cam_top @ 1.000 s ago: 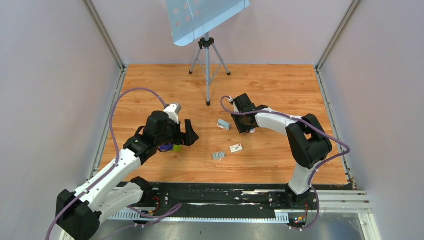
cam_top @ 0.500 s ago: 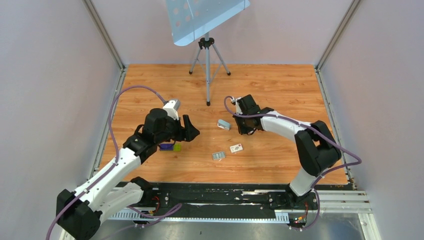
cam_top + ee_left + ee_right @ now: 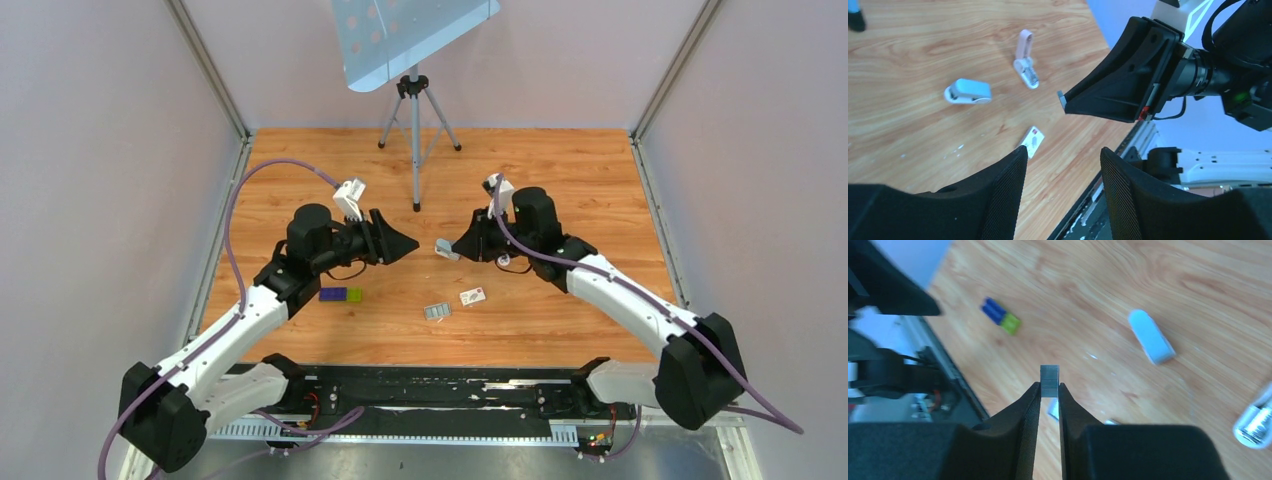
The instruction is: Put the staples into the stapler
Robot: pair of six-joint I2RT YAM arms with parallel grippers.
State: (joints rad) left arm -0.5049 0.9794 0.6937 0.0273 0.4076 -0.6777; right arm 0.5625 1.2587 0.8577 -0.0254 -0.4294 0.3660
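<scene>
Two robot arms: the left arm (image 3: 215,345) at lower left of the overhead view, the right arm (image 3: 620,298) at lower right. Each has smooth white link shells between bulky black joint housings and is trailed by a purple cable (image 3: 285,162). The left gripper (image 3: 1063,157) has black wedge-shaped fingers (image 3: 1003,195) with mesh-textured pads. The right gripper (image 3: 1064,99) bears a small red spot, possibly a label.

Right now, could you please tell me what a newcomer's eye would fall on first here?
First, the right gripper pinching a small grey strip of staples above the wooden table, nose to nose with the left gripper, which is open and empty. On the table below lies the pink stapler, hinged open.
</scene>
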